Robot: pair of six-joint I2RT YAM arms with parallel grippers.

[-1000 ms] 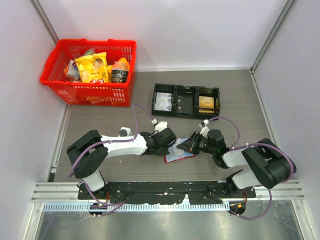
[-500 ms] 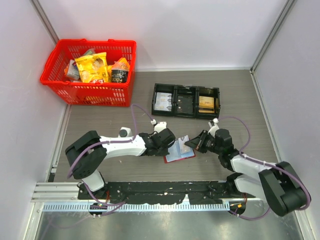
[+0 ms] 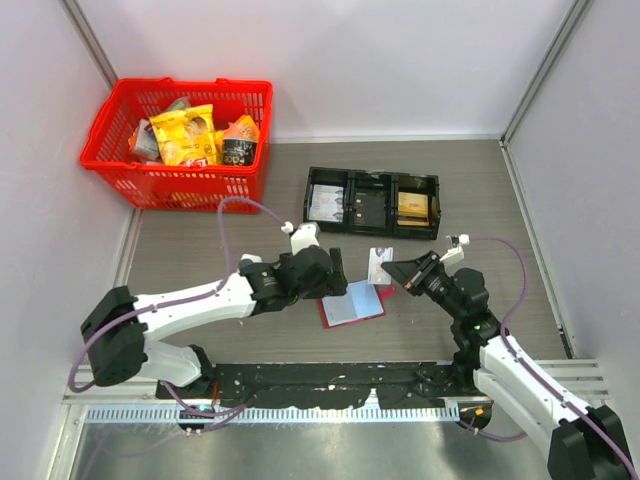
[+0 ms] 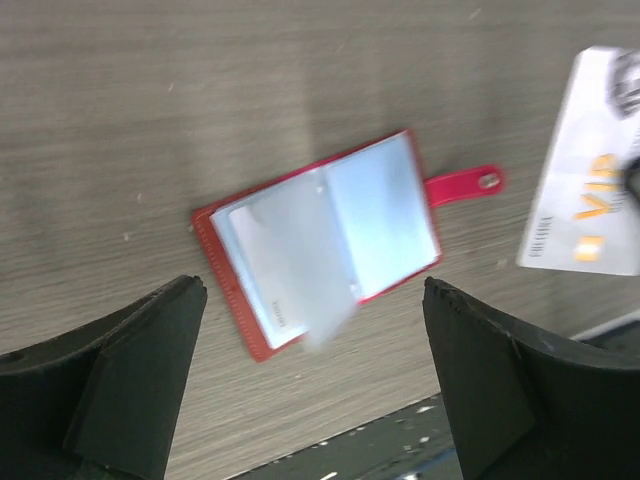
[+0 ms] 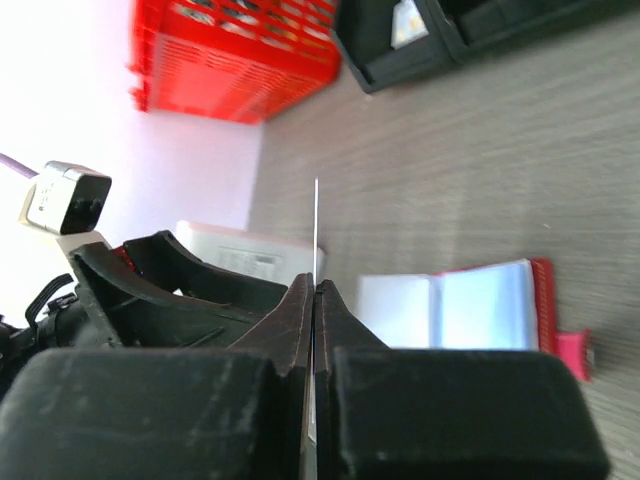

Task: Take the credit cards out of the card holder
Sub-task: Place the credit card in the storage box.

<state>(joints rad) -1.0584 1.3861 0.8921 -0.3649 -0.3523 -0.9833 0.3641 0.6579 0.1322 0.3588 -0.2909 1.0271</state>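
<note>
The red card holder (image 3: 352,304) lies spread open on the table, its pale clear sleeves up; in the left wrist view the card holder (image 4: 320,240) has one sleeve leaf lifting and its red tab (image 4: 465,185) pointing right. My left gripper (image 3: 325,280) hovers above it, open and empty (image 4: 312,290). My right gripper (image 3: 393,271) is shut on a pale credit card (image 3: 379,265), held in the air just right of the holder. That card (image 4: 585,215) shows faint orange print. Edge-on, the card (image 5: 316,215) sticks out from the closed fingertips (image 5: 313,285).
A black three-compartment tray (image 3: 372,178) sits behind the holder, with items in its slots. A red basket (image 3: 180,180) of snack packs stands at the back left. A black mounting rail (image 3: 320,378) runs along the near edge. Walls close in both sides.
My left gripper opened and lifted off the card holder, which now lies flat. My right gripper drew the credit card out and rose to the right with it.
</note>
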